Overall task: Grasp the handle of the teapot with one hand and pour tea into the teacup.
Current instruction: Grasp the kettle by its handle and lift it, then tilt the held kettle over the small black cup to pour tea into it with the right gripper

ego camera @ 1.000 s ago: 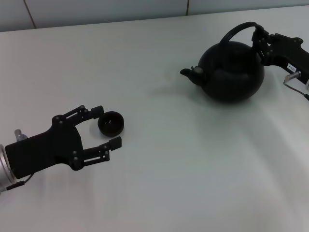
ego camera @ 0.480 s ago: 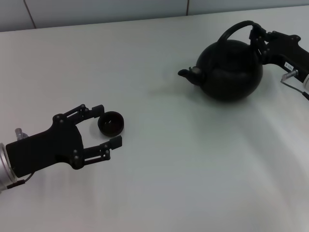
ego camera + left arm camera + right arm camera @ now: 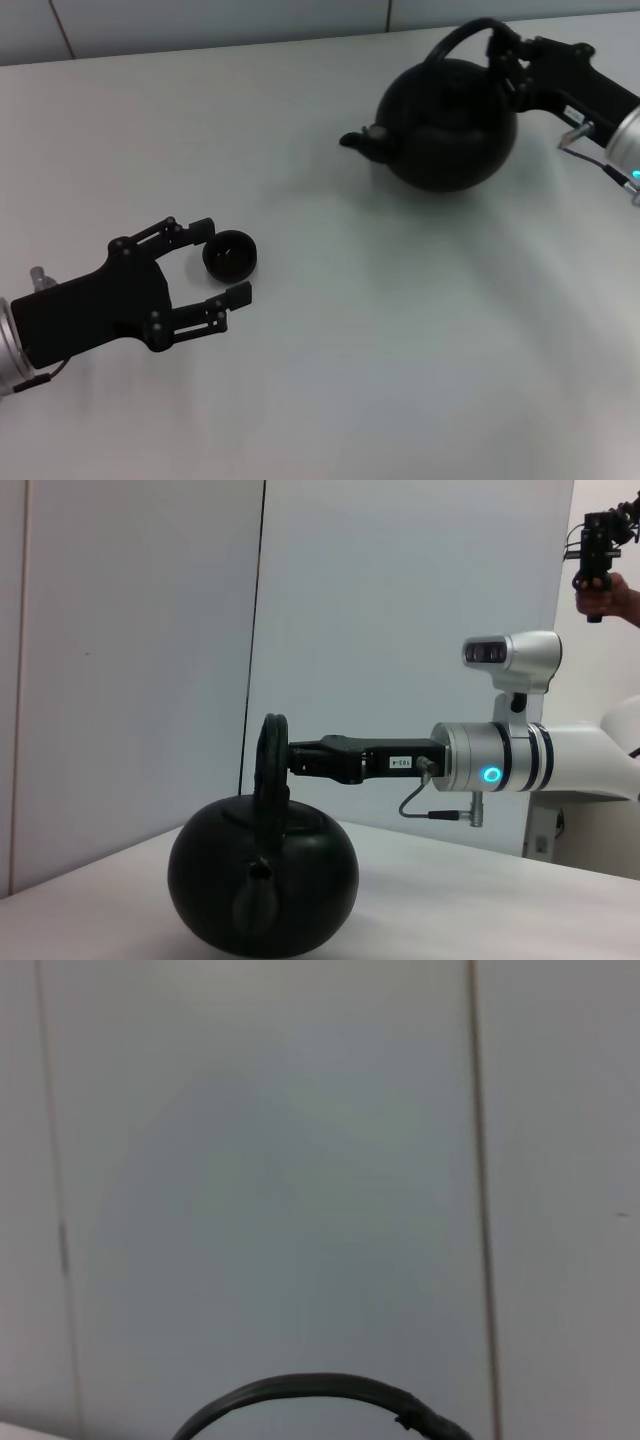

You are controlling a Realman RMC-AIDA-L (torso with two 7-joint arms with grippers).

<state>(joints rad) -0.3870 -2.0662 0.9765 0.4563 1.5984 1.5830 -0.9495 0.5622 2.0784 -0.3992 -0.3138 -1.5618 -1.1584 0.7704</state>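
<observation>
The black teapot is at the far right, spout pointing left toward the teacup. My right gripper is shut on its arched handle at the right end and seems to hold the pot just off the table. The left wrist view shows the teapot, its handle and my right gripper on it. The right wrist view shows only the handle's arc. The small dark teacup stands upright at the near left. My left gripper is open, with a finger on either side of the teacup.
The white table stretches between teacup and teapot. A pale panelled wall runs along the table's far edge. A person's hand with a device shows far off behind my right arm.
My right gripper has carried the teapot to the left and a little up, toward the teacup. The left gripper and the teacup have not moved.
</observation>
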